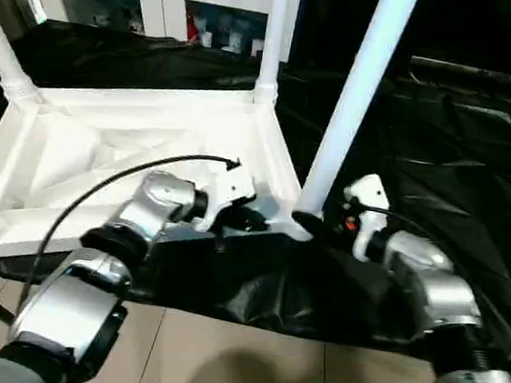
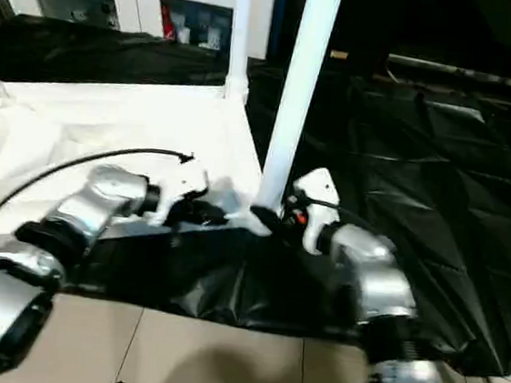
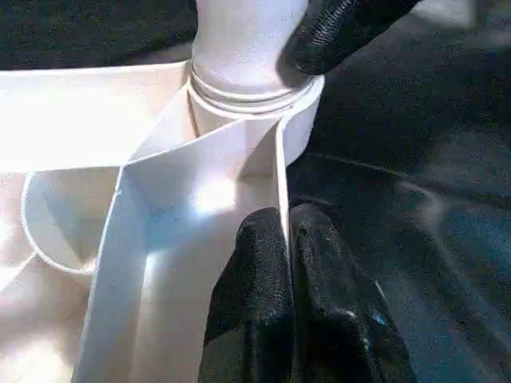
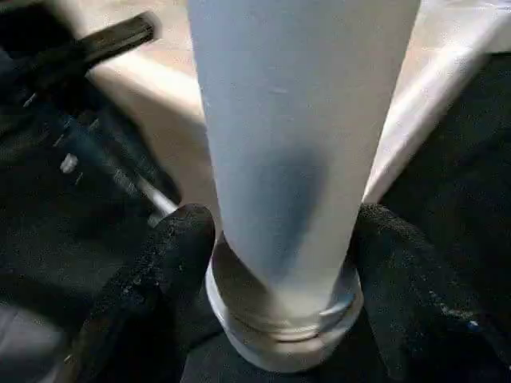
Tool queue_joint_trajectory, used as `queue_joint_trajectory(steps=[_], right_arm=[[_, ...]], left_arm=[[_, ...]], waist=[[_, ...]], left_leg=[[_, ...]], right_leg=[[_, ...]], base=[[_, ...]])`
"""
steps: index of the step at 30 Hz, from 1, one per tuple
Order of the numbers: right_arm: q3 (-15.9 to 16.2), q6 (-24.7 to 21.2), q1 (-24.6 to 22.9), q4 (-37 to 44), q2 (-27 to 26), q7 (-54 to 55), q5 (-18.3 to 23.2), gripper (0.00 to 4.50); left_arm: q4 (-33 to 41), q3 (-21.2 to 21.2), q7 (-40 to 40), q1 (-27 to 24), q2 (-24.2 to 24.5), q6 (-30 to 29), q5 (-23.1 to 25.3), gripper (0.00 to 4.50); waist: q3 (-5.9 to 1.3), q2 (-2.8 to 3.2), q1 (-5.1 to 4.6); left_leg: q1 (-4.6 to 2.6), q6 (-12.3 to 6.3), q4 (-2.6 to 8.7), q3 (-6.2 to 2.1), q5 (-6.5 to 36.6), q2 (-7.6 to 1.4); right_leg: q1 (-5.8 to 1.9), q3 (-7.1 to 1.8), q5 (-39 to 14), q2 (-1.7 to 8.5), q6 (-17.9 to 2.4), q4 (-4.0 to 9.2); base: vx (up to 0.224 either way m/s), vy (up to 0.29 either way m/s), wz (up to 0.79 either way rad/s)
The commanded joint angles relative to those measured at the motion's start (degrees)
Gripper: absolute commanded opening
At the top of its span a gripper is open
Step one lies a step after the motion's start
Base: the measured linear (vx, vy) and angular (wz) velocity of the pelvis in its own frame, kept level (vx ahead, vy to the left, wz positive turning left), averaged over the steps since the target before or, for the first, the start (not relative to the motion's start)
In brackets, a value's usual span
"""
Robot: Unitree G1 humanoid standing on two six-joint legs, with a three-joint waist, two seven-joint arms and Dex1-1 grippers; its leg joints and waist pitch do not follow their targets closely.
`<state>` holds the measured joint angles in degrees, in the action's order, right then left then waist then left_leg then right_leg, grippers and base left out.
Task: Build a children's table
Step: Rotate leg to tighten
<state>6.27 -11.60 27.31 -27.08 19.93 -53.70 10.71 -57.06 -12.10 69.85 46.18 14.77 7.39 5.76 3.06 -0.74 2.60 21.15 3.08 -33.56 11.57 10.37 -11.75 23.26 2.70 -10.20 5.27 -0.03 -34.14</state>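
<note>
The table top [image 1: 104, 153] lies upside down on the black-draped surface [image 1: 459, 167]. The right hand [image 4: 279, 263] straddles the base of the near-corner leg [image 1: 352, 101], whose long axis leans toward 1 o'clock. The left hand [image 3: 287, 263], at 9 o'clock of that leg, pinches the rim [image 3: 281, 183]. The socket threads sit partly hidden.

One white tabletop [image 1: 104, 153] lies upside down on one black sheet [image 1: 450, 166]. Three white legs stand in its corners: one at the near corner [image 1: 352, 101], one at the far corner [image 1: 273, 38], one at the left [image 1: 1, 50]. Two hands work there, the left hand [image 1: 251, 218] and the right hand [image 1: 311, 225]. One black cable [image 1: 119, 182] arcs over the left arm.
</note>
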Motion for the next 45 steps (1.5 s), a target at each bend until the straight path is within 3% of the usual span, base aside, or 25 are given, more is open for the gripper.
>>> queue_joint_trajectory(steps=[1,3,5,8,16,19,22,24,25,28,34,36,39,40,42,44,45], right_arm=[[2.2,-1.1,1.2,0.1,0.4,-3.4,-0.4,2.88],[2.9,-0.9,2.3,-1.1,0.7,-3.8,-1.3,2.88],[2.9,-0.8,2.4,-1.2,0.7,-3.8,-1.4,2.88],[2.8,-1.0,3.1,-1.6,0.6,-4.1,-1.4,2.51],[2.9,-2.0,0.5,0.3,0.6,-3.5,-1.0,2.07],[2.7,-1.9,-0.6,0.3,-0.1,-1.2,-1.7,2.04],[-0.2,-2.6,-1.4,-1.7,-3.7,8.5,-2.4,2.01],[-2.0,-3.4,-1.6,-2.6,-6.1,14.2,-2.5,2.00],[-3.0,-3.9,-1.7,-3.2,-7.5,17.4,-2.4,2.00],[-6.9,-5.0,-1.2,-6.8,-13.9,32.7,-2.9,2.00],[-9.4,-4.0,1.1,-9.9,-22.3,43.4,-2.2,1.99],[-8.3,-1.8,2.1,-10.8,-23.3,44.2,-3.8,1.99],[-7.0,-0.1,3.4,-11.9,-23.4,43.4,-5.2,1.99],[-7.1,0.3,3.5,-11.9,-23.4,42.8,-5.0,1.99],[-7.5,0.9,3.6,-11.4,-22.9,41.1,-4.3,2.55],[-7.4,1.0,3.8,-11.3,-22.3,39.6,-4.3,2.71],[-6.5,1.7,3.9,-11.1,-21.0,37.6,-5.1,2.78]], left_arm=[[-0.1,-1.2,3.3,-0.8,-0.4,-0.6,-0.3,0.00],[-0.5,-1.0,3.5,-0.4,-0.4,-0.3,-0.3,0.00],[-0.5,-1.0,3.5,-0.4,-0.4,-0.3,-0.3,0.00],[-0.2,-1.0,3.4,-0.3,-0.5,-0.5,-0.6,0.00],[-0.6,-1.1,1.2,-0.2,-1.0,-1.0,0.0,0.00],[-1.5,-1.1,-2.4,0.2,-1.5,-0.9,0.9,0.00],[-3.4,0.3,-10.3,1.6,-4.3,-2.7,1.0,0.00],[-4.0,0.9,-14.0,2.2,-5.8,-3.2,1.0,0.00],[-4.3,1.0,-16.0,2.5,-6.7,-3.7,1.2,0.00],[-4.5,1.2,-21.6,3.3,-11.0,-5.8,1.1,0.00],[-2.9,0.7,-21.8,2.9,-16.5,-7.3,0.1,0.00],[-2.6,0.4,-21.7,2.7,-17.1,-7.6,0.0,0.00],[-2.8,0.3,-22.2,2.6,-16.5,-7.3,0.4,0.00],[-2.9,0.2,-22.4,2.5,-16.1,-7.2,0.5,0.00],[-3.2,0.1,-22.0,2.5,-14.6,-6.9,1.1,0.00],[-3.3,0.2,-21.3,2.5,-13.5,-6.5,1.3,0.00],[-3.2,0.2,-19.5,2.3,-12.0,-5.8,1.4,0.00]], waist=[[-4.12,-0.93,0.68],[-4.02,-0.78,1.05],[-3.83,-0.77,1.24],[-3.81,-0.66,1.29],[-3.81,-0.59,1.33],[-3.50,-0.54,1.35],[-3.05,-0.58,1.19],[-2.89,-0.80,1.01],[-2.85,-0.69,0.69],[-2.71,-0.81,-0.13],[-2.63,-0.96,-1.03],[-2.70,-0.98,-1.17],[-2.86,-0.95,-1.31],[-2.87,-0.60,-1.20],[-2.83,-0.66,-1.18],[-2.85,-0.75,-1.10],[-2.84,-0.17,-1.02]], left_leg=[[-0.54,-6.79,3.08,-0.18,5.5,-1.50],[-0.62,-6.36,3.13,-0.18,6.4,-1.57],[-0.79,-4.73,3.32,-0.21,8.7,-1.65],[-0.88,-3.17,3.48,-0.32,10.1,-1.66],[-0.75,-3.33,3.41,-0.33,9.1,-1.53],[-0.95,-2.83,3.63,-0.35,11.1,-1.58],[-1.71,-0.91,3.88,-0.38,15.9,-1.50],[-1.51,-0.38,4.05,-0.53,16.7,-1.38],[-1.38,0.67,4.46,-0.97,17.8,-1.41],[-1.14,1.65,4.93,-1.28,19.4,-1.34],[-1.34,1.42,5.02,-1.45,22.9,-1.09],[-1.24,1.69,5.27,-1.67,23.4,-1.23],[-1.02,1.73,5.47,-1.70,22.7,-1.24],[-1.16,1.57,5.49,-1.58,22.5,-1.28],[-1.09,1.31,5.51,-1.43,22.2,-1.23],[-1.20,0.80,5.44,-1.34,22.3,-1.17],[-1.19,0.79,5.48,-1.42,22.2,-1.16]], right_leg=[[-3.07,-1.69,1.2,2.60,-17.7,2.11],[-2.97,-1.72,-1.1,2.75,-17.4,2.30],[-2.79,-1.79,-5.3,2.79,-16.5,2.74],[-2.75,-1.87,-7.4,2.77,-15.6,2.92],[-2.84,-1.88,-5.5,2.66,-15.5,2.76],[-2.60,-1.92,-8.6,2.69,-14.9,3.30],[-1.82,-2.09,-16.5,2.77,-13.4,4.35],[-1.79,-2.12,-19.5,2.83,-12.3,4.60],[-1.78,-1.94,-23.1,2.83,-10.4,4.92],[-1.58,-1.82,-25.0,2.84,-8.7,5.34],[-0.96,-1.86,-28.4,2.84,-7.0,6.14],[-1.07,-1.71,-27.8,2.82,-6.4,6.20],[-1.40,-1.71,-24.5,2.69,-7.0,5.87],[-1.33,-1.78,-22.8,2.71,-7.5,5.87],[-1.42,-1.88,-20.8,2.59,-8.2,5.78],[-1.45,-1.96,-20.9,2.69,-8.7,5.81],[-1.51,-1.97,-20.8,2.74,-8.8,5.77]], base=[[0.000,0.000,0.00],[0.000,0.000,0.00],[0.000,0.000,0.00],[0.000,0.000,0.00],[0.000,0.000,0.00],[0.000,0.000,0.00],[0.000,0.000,0.00],[0.000,0.000,0.00],[0.000,0.000,0.00],[0.000,0.000,0.00],[0.000,0.000,0.00],[0.000,0.000,0.00],[0.000,0.000,0.00],[0.000,0.000,0.00],[0.000,0.000,0.00],[0.000,0.000,0.00],[0.000,0.000,0.00]])
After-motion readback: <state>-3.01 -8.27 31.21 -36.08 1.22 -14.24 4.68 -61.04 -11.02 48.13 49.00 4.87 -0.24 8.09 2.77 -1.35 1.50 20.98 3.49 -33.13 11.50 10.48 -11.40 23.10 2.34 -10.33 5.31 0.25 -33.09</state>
